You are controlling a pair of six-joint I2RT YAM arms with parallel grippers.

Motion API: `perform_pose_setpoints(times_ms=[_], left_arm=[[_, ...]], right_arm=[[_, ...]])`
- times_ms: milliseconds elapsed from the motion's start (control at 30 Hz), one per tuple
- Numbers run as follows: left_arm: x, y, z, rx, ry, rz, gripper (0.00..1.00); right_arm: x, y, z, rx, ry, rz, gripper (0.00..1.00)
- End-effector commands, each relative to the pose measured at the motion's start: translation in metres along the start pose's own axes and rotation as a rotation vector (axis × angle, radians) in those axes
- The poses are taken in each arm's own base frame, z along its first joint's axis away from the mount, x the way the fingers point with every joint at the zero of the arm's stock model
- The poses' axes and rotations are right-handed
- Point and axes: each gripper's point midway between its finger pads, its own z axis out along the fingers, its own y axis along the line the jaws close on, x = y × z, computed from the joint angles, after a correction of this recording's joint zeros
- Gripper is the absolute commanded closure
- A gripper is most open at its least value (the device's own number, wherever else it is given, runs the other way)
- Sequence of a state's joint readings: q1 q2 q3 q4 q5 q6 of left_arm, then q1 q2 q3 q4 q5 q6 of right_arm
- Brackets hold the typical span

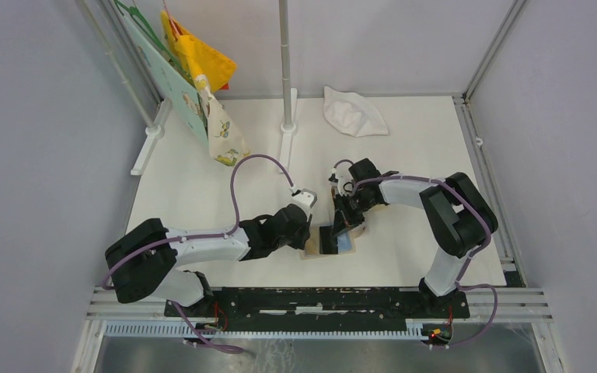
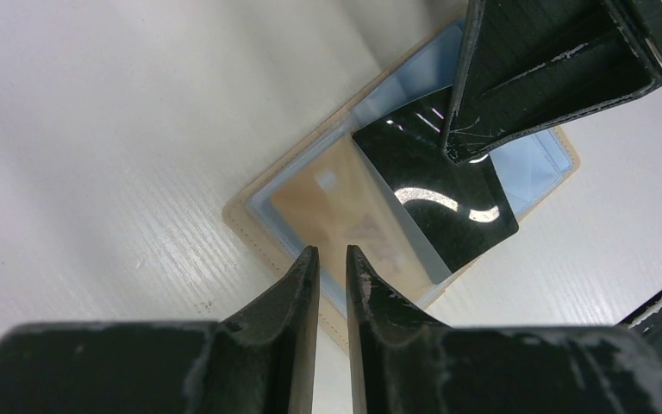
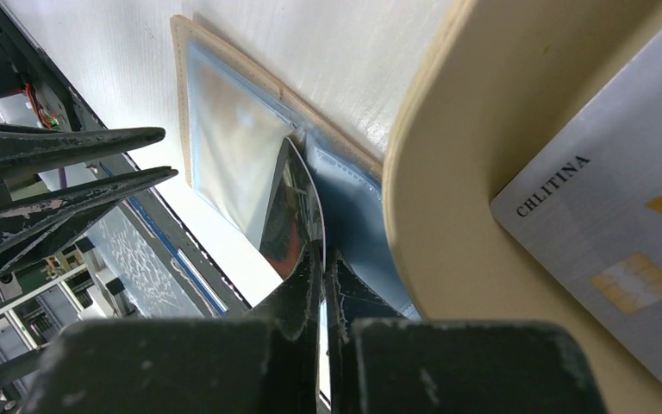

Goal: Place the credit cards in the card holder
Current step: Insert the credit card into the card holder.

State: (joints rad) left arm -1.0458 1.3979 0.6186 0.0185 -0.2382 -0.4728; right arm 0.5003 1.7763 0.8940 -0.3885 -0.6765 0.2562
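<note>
1. The card holder (image 2: 530,164) lies open and flat on the table (image 2: 95,129) between the two arms, with its blue lining up. An orange card (image 2: 345,207) sits in the clear pocket on one half.
2. The right tool (image 3: 322,259) is clamped on one long edge of the black card (image 2: 448,198). The card's free edge rests on the lining near the middle fold. In the right wrist view the card bows visibly, so it is thin and springy rather than rigid.
3. The left tool (image 2: 332,252) stands at the holder's near edge, its jaws a narrow gap apart with nothing between them. I cannot tell from this angle whether its tips press on the beige border.
4. A grey-white card (image 3: 603,224) lies in the tan tray (image 3: 465,172) just beside the holder, not yet picked up.
5. The cards look light, glossy and slippery, and probably awkward to lift off a flat surface. They are best pinched by a short end, which leaves most of the length free to slide into a pocket. Pushing too hard along the length would likely buckle the card instead of seating it.
6. The holder looks soft and light, so it may skate on the table under a push. Holding down its border, clear of the pocket mouth, should steady it.
</note>
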Motion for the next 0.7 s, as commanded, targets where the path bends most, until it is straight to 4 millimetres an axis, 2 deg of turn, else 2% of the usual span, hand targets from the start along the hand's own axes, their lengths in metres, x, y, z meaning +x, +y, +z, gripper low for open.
perform_pose_setpoints(times_ms=[0, 300, 667], left_arm=[[-0.015, 0.001, -0.001, -0.012, -0.069, 0.033, 0.76], [-0.007, 0.011, 0.004, -0.062, -0.047, 0.044, 0.76], [-0.001, 0.014, 0.009, -0.077, -0.029, 0.051, 0.78]], right_arm=[[0.015, -0.045, 0.009, 0.211, 0.064, -0.029, 1.00], [0.008, -0.029, 0.016, 0.166, 0.056, -0.063, 1.00], [0.007, -0.004, 0.030, 0.040, 0.048, -0.052, 0.99]])
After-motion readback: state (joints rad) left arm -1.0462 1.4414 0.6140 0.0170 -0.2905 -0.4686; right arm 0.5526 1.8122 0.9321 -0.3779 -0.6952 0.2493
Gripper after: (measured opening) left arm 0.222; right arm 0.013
